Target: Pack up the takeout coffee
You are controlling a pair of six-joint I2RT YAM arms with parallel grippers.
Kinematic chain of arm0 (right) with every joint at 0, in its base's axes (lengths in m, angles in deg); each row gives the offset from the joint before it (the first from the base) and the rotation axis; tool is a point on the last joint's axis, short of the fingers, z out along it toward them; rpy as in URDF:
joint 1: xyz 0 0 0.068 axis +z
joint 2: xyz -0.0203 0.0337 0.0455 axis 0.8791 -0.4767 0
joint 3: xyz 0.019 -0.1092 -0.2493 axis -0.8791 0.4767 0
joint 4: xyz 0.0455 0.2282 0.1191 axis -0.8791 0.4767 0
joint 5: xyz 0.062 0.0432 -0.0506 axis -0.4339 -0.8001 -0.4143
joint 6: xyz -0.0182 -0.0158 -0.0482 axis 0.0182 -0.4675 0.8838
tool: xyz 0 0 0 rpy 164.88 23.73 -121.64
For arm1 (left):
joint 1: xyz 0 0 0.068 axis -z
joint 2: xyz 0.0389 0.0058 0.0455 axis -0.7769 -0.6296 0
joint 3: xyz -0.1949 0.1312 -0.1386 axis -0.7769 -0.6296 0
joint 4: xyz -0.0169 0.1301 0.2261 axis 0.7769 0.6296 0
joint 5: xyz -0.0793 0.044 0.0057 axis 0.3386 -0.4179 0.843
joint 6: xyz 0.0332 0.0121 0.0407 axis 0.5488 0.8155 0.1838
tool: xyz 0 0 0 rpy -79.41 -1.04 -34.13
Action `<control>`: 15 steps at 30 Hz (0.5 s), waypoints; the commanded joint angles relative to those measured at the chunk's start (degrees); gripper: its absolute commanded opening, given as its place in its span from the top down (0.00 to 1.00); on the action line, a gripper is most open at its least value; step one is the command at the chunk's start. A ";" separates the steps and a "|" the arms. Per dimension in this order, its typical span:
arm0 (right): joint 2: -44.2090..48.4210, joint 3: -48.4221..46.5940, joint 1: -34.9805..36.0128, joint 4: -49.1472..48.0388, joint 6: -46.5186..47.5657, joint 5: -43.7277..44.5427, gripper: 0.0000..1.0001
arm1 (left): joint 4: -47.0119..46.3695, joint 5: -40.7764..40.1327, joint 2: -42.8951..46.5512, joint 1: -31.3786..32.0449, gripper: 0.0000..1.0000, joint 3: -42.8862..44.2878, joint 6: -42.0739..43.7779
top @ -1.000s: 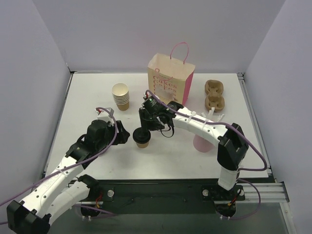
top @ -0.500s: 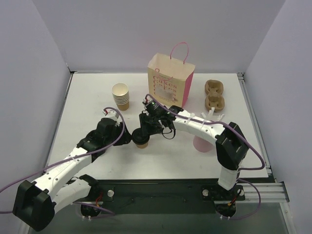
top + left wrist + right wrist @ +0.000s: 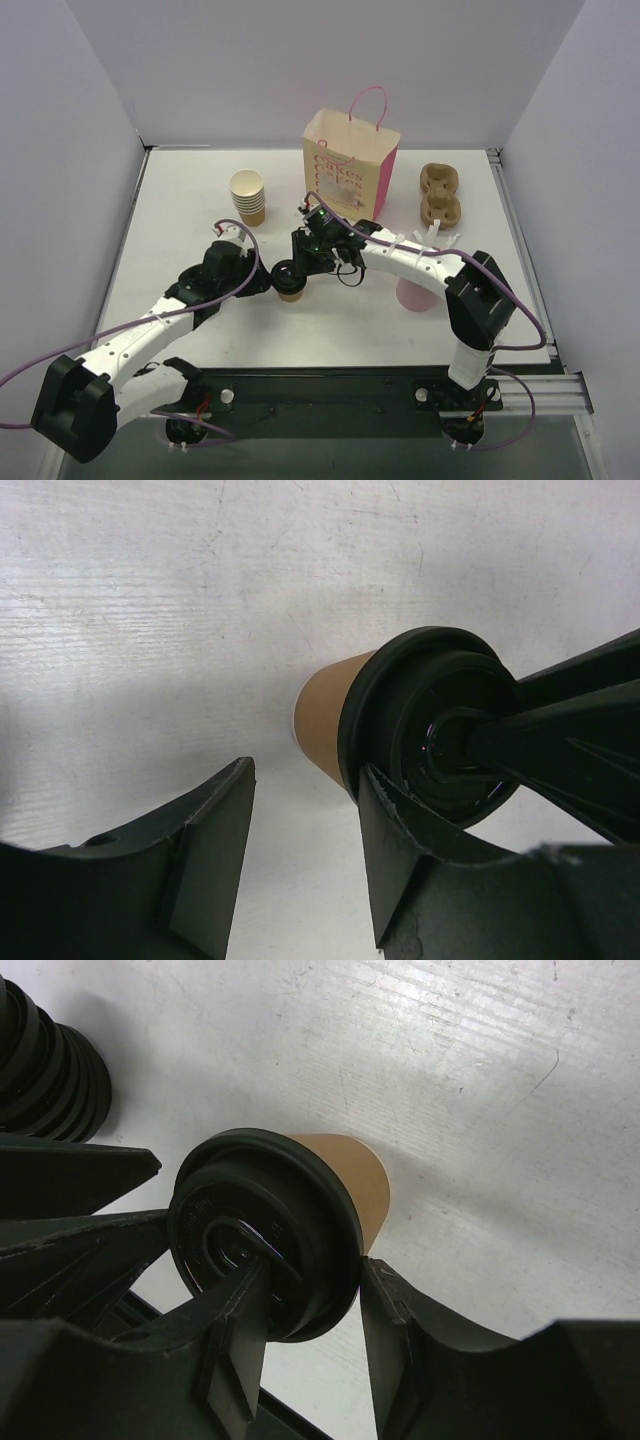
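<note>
1. The takeout coffee (image 3: 290,284) is standing upright on the white table (image 3: 190,210). It is outside the paper bag (image 3: 345,170), on the bag's near side and a little to its left, well apart from it.
2. The left gripper (image 3: 305,780) is sitting low at the coffee's side that faces away from the bag. Its jaws are standing apart, released. One finger (image 3: 400,860) is showing just beside the rim of the black lid (image 3: 215,1215), and bare table is showing between the other finger and the cup's wall.
3. The right gripper (image 3: 317,1270) is hovering at the coffee from the bag's side. One finger (image 3: 235,1340) is lying across the lid's top and the other is sitting just beside the rim. I cannot tell whether they are clamping the lid.
4. A stack of lidless cups (image 3: 248,198) is standing to the bag's left.
5. A cardboard cup carrier (image 3: 440,193) is lying to the bag's right.
6. A pink cup (image 3: 413,297) is standing to the bag's near right, partly hidden by the right arm.
</note>
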 commanded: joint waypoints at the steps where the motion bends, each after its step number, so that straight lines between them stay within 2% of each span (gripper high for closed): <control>1: -1.80 4.47 -0.13 3.40 0.78 3.00 0.62 | 2.98 -8.00 -4.21 -0.03 0.45 -1.64 -0.40; 6: -2.94 5.26 -0.31 2.96 1.22 3.44 0.64 | 4.03 -9.60 -7.03 0.06 0.46 -1.82 -1.37; 9: -3.12 5.17 -0.39 2.96 1.75 3.18 0.64 | 6.23 -7.32 -5.20 0.06 0.45 1.50 -0.67; 15: -1.37 4.38 -0.39 2.96 1.75 2.74 0.65 | 8.26 -3.20 -2.11 -1.43 0.31 10.13 2.67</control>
